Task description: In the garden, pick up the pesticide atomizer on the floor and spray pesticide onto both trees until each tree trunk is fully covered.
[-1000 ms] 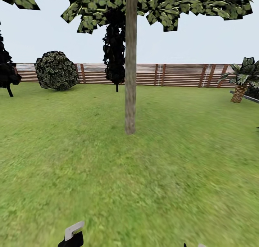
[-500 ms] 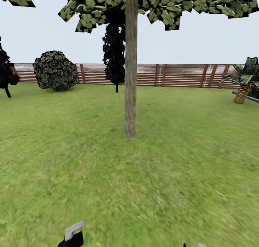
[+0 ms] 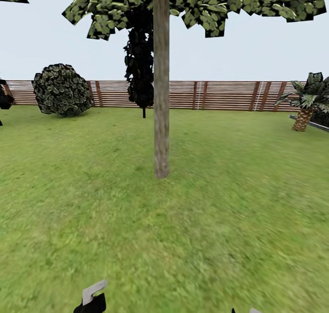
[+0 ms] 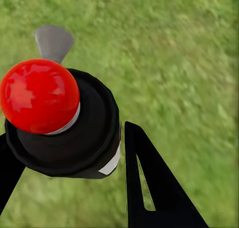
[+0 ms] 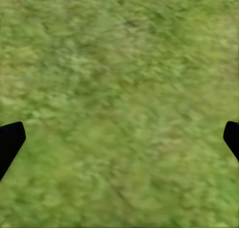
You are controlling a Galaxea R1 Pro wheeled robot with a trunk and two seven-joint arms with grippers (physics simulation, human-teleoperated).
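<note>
One tree stands straight ahead on the garden lawn, its grey-brown tree trunk [image 3: 161, 98] bare under a mottled green crown [image 3: 205, 2]. I see no white specks of pesticide on the bark. My left gripper [image 4: 67, 138] is shut on the pesticide atomizer [image 4: 59, 118], which from the wrist looks like a black round body with a red dome and a grey nozzle. The atomizer's grey tip [image 3: 93, 291] pokes up at the bottom edge of the head view. My right gripper [image 5: 119, 138] hangs open over bare grass, its fingertips [image 5: 10, 143] wide apart.
A brown slatted fence [image 3: 219, 95] closes the far side of the lawn. A round bush [image 3: 61, 89] sits at the back left, a near-black conifer [image 3: 139, 62] behind the trunk and a short palm [image 3: 306, 103] at the right. Open grass lies between me and the trunk.
The whole head view has shifted: the trunk now sits slightly left of where it was and a little nearer, so the camera has moved. Both arms hold the same pose.
</note>
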